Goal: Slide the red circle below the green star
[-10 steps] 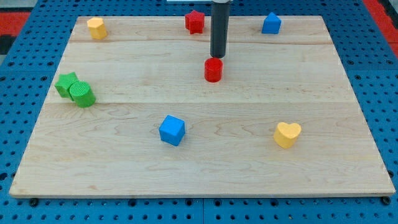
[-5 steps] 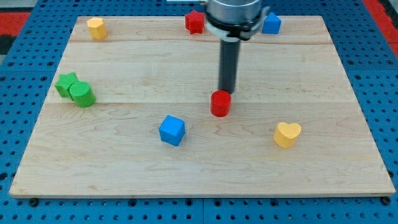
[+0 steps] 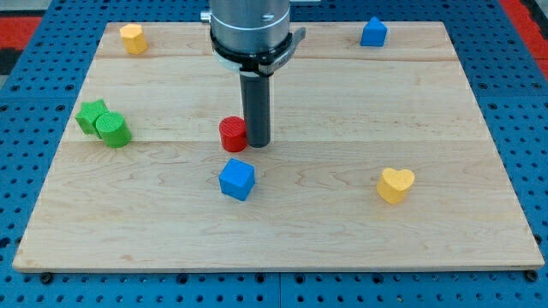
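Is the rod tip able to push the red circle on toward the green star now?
Probably yes: my tip sits against the red circle on its right, only the green cylinder lying between it and the green star.

Wooden board (image 3: 342, 103) on a blue pegboard (image 3: 26, 171). Far left: yellow block (image 3: 132, 38). Far right: blue block (image 3: 372, 32). Left side: green star (image 3: 91, 115) touching green cylinder (image 3: 112, 131) just to its right and nearer. Middle: red circle (image 3: 232, 134), my tip (image 3: 258, 143) touching its right side. Just nearer than that: blue cube (image 3: 237, 180). Near right: yellow heart (image 3: 396, 185), well apart from the rest.
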